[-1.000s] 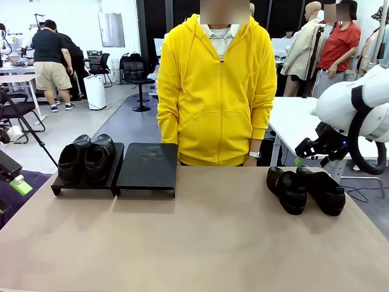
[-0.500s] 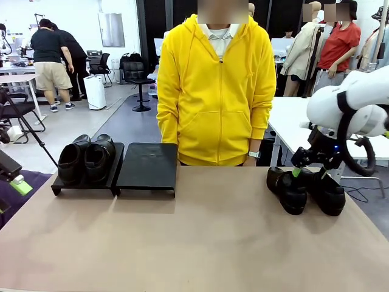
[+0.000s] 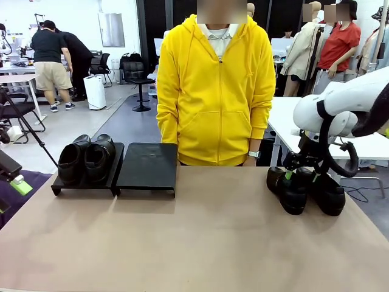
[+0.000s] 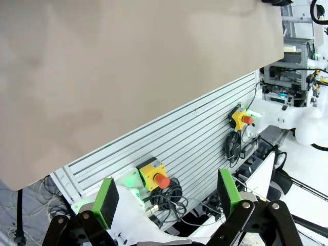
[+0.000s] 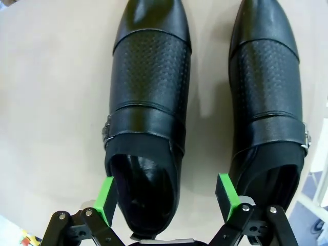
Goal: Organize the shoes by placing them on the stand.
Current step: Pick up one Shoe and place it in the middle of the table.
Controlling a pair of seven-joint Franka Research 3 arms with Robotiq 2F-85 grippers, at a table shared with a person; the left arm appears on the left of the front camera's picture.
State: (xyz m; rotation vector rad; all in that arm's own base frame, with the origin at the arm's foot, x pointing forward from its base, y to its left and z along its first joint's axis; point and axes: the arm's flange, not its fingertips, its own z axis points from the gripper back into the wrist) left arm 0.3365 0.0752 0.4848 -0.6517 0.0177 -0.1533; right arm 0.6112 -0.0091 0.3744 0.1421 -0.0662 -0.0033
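Nearest me, out past the edge of the tan desk (image 3: 200, 243), the left claw (image 4: 168, 196) hangs with its green pads spread wide and nothing between them. Below it is a ribbed metal panel (image 4: 195, 138) with red stop buttons on yellow boxes. Farther back on the right side of the desk, two black shoes (image 3: 289, 193) lie side by side with their toes toward the far edge, close enough that I cannot tell if they touch. The right claw (image 3: 300, 176) is down at their heel ends, spread and pinching nothing. Seen from its wrist, one pad sits at the outer side of one shoe's (image 5: 148, 102) heel opening and the other pad stands in the gap beside the second shoe (image 5: 266, 87). Over at the far left sits the stand (image 3: 148, 165), two black trays side by side. The other two shoes (image 3: 85, 159) rest together on its left tray, toes toward the far edge. Behind the far edge stands a person in a yellow hoodie (image 3: 216, 85), arms hanging down.
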